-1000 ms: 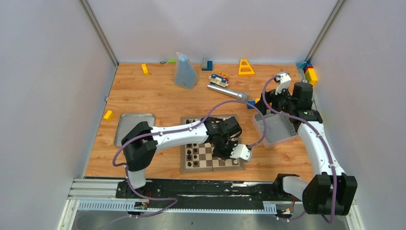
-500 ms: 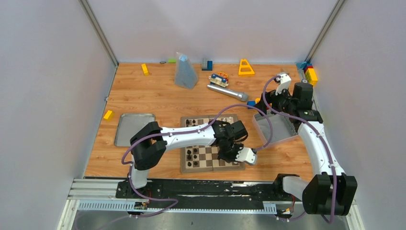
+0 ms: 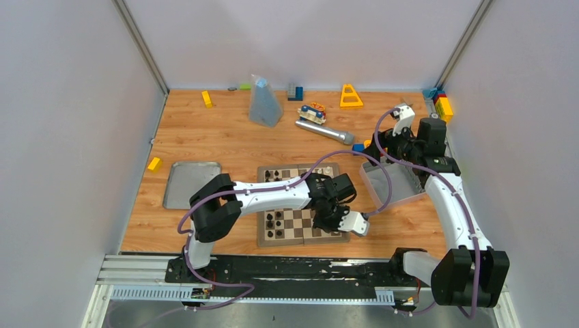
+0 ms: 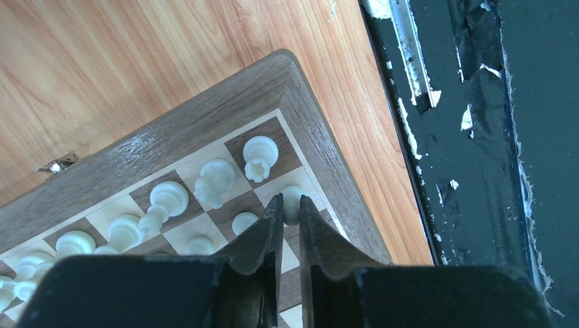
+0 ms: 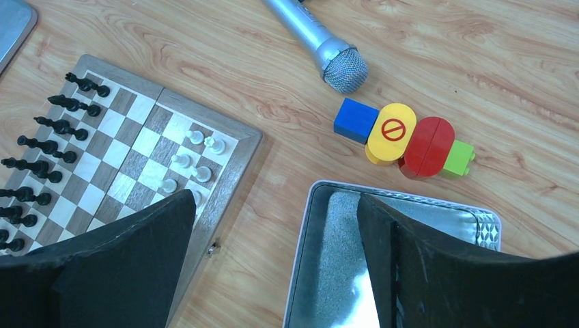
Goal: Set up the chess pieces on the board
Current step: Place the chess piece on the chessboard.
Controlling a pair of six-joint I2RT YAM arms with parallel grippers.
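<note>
Silver tin point(image 5: 437, 208) with grey lining point(image 5: 334, 263) near board point(image 5: 235, 164)

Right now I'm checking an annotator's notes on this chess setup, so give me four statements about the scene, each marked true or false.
1. The left gripper is closed on a white piece at the board's corner. True.
2. The right gripper holds the microphone. False: it stands open above the tin; the microphone lies on the table.
3. The black pieces stand on the board. True.
4. The metal lid lies right of the board. False: it lies to the board's left.
</note>
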